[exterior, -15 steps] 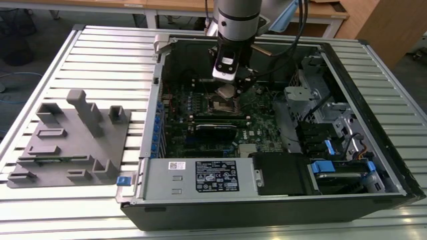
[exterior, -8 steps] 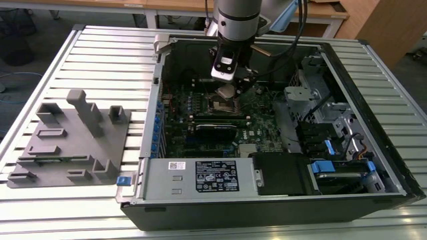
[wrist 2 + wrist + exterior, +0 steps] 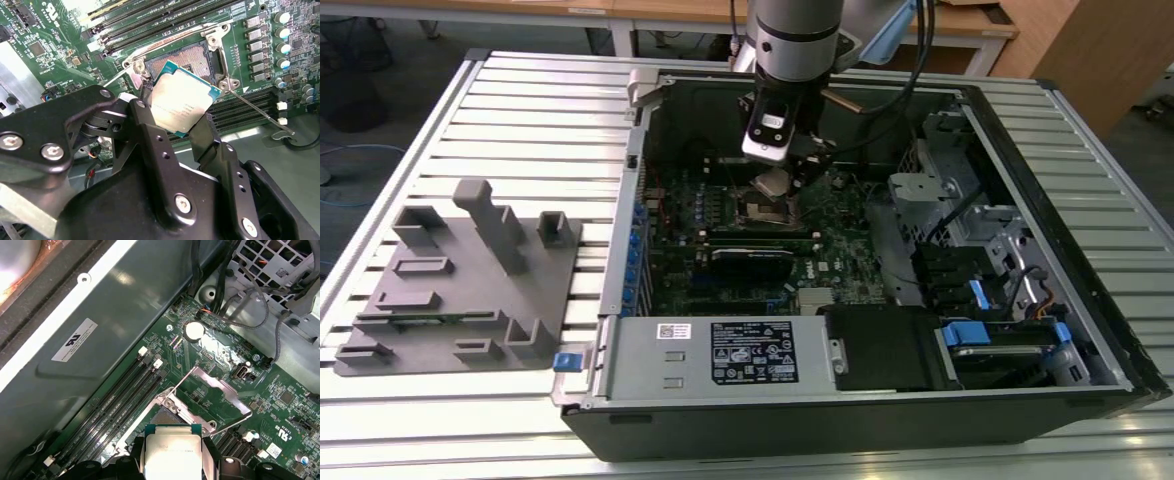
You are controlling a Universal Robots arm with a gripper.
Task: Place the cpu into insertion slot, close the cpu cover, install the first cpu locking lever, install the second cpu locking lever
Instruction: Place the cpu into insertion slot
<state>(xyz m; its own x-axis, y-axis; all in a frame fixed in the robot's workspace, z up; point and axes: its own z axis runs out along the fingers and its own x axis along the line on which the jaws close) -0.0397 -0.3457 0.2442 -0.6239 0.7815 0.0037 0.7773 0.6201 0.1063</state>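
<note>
My gripper (image 3: 777, 176) is shut on the cpu (image 3: 774, 183), a flat square chip with a dull silver top. It hangs tilted just above the insertion slot (image 3: 767, 209) on the green board inside the open computer case. In the second wrist view the black fingers (image 3: 142, 107) clamp the cpu (image 3: 180, 100) by two opposite edges, with the insertion slot (image 3: 187, 57) bare just beyond it. In the first wrist view the cpu (image 3: 172, 455) sits short of the slot (image 3: 165, 417). The cpu cover (image 3: 220, 390) stands swung open beside it, and a thin locking lever (image 3: 182, 379) is raised.
Long black memory slots (image 3: 125, 400) flank the socket. A black card (image 3: 750, 262) lies nearer the power supply (image 3: 720, 350). Drive cages and cables (image 3: 961, 230) crowd the exterior view's right. A grey fixture block (image 3: 460, 275) sits outside the case on the slatted table (image 3: 520, 110).
</note>
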